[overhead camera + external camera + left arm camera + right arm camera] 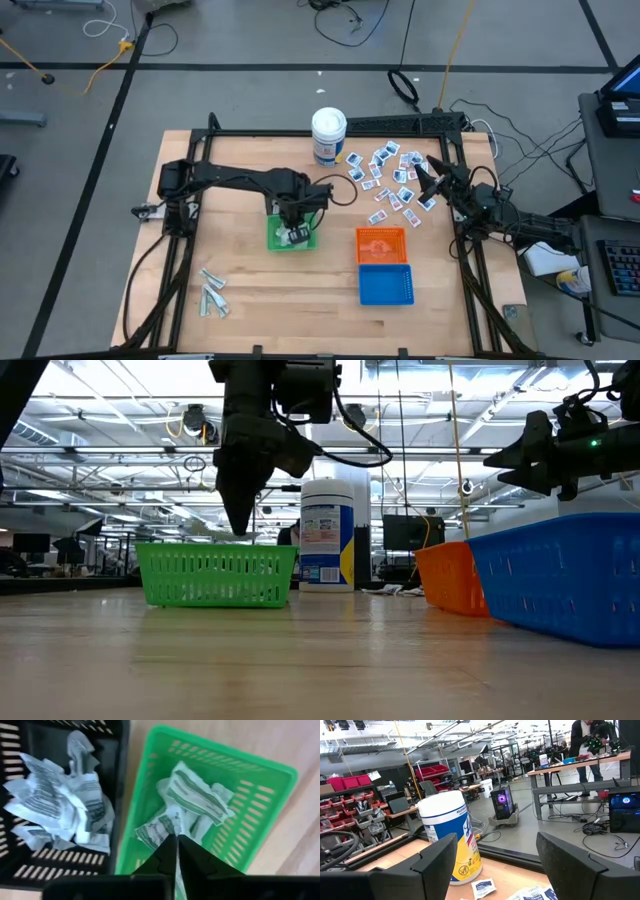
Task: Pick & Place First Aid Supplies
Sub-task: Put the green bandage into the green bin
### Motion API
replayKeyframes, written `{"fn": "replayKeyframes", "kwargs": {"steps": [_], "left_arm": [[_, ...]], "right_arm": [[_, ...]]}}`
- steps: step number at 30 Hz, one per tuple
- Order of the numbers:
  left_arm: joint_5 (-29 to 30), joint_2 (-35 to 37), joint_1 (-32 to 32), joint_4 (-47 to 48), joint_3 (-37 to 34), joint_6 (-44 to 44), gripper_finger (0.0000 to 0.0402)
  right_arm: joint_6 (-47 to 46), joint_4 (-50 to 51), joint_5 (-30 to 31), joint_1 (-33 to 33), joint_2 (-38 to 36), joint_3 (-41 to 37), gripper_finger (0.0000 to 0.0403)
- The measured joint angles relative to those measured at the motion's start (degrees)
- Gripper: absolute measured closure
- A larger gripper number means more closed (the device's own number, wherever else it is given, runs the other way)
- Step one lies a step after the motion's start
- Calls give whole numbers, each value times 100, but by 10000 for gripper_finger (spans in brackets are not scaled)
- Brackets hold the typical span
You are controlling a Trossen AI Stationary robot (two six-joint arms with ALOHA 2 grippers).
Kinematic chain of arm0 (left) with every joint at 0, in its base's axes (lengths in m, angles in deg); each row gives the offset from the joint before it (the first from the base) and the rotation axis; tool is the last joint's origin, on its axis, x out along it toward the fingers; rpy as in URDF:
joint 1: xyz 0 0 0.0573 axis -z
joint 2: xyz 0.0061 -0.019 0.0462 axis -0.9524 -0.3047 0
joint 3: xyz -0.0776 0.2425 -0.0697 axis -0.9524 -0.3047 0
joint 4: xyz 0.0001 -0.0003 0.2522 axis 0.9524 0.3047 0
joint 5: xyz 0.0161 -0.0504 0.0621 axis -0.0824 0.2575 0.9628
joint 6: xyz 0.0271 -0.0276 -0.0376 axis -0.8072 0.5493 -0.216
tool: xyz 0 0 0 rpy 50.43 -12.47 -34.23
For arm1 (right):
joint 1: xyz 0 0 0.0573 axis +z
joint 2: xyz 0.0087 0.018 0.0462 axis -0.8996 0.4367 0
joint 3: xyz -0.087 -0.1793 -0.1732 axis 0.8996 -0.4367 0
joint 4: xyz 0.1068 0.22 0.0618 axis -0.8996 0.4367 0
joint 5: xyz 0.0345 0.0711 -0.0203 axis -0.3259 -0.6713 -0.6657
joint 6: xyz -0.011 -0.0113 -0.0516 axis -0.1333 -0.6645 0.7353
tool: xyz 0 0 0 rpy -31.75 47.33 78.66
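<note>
Left gripper [176, 851]: over green basket [275, 240], fingers nearly together, nothing visibly between them; packets [192, 802] lying in basket below. Lift straight up, clear of rim. Right gripper [427, 180]: fingers wide, empty, above loose packets [385, 180] on surface, right of canister [328, 135]. Descend onto one packet only.

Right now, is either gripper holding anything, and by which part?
The left gripper hangs over the green basket with fingers together; whether a packet is pinched between them cannot be told. The right gripper is open and empty above the packets.
</note>
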Motion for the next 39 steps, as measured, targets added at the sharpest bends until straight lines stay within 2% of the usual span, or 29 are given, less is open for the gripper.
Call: {"fn": "replayKeyframes", "kwargs": {"steps": [4, 10, 16, 19, 22, 29, 39], "left_arm": [[137, 0, 7, 2, 0, -18, 335], [142, 0, 7, 6, -2, 189, 241], [-514, 18, 31, 179, -4, 225, 172], [-801, 65, 97, 473, -9, 91, 151], [-775, 89, 230, 842, -12, -62, 136], [-142, 344, 746, 1215, -85, -281, 105], [-447, 1153, 1434, 1076, -1440, -11, 60]], "right_arm": [[1, -1, 1, 1, 0, 0, 135], [0, -1, 1, 0, 2, 0, 136], [0, -1, 1, 0, 2, 0, 136], [0, -1, 0, 0, 2, 0, 135], [0, 0, 1, 1, 2, 1, 135], [0, 0, 0, 1, 1, 0, 135], [0, 2, 0, 2, 0, 0, 136]]}}
